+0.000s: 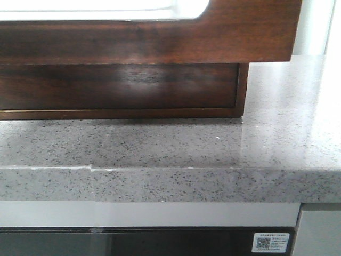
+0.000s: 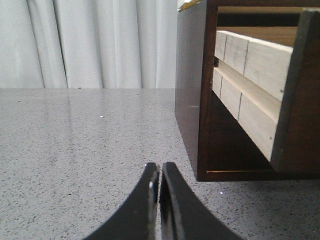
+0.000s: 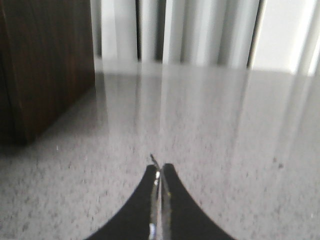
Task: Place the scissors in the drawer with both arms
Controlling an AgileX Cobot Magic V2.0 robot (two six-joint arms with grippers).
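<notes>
The drawer (image 1: 160, 40) is dark reddish-brown and glossy, with a whitish round-cornered opening along its top edge. It stands pulled out of its cabinet (image 1: 122, 88). In the left wrist view the drawer's pale wooden side (image 2: 250, 65) shows beyond the cabinet wall. My left gripper (image 2: 159, 166) is shut and empty, low over the counter beside the cabinet's corner. My right gripper (image 3: 158, 167) is shut on a thin metallic strip whose dark tip (image 3: 153, 159) pokes past the fingertips, which I take for the scissors. Neither gripper shows in the front view.
The grey speckled stone countertop (image 1: 176, 149) carries the cabinet, and its front edge runs across the front view. The cabinet's dark side (image 3: 40, 65) stands beside my right gripper. White curtains (image 2: 90, 40) hang behind the counter. A dark appliance front with a label (image 1: 272, 242) sits below.
</notes>
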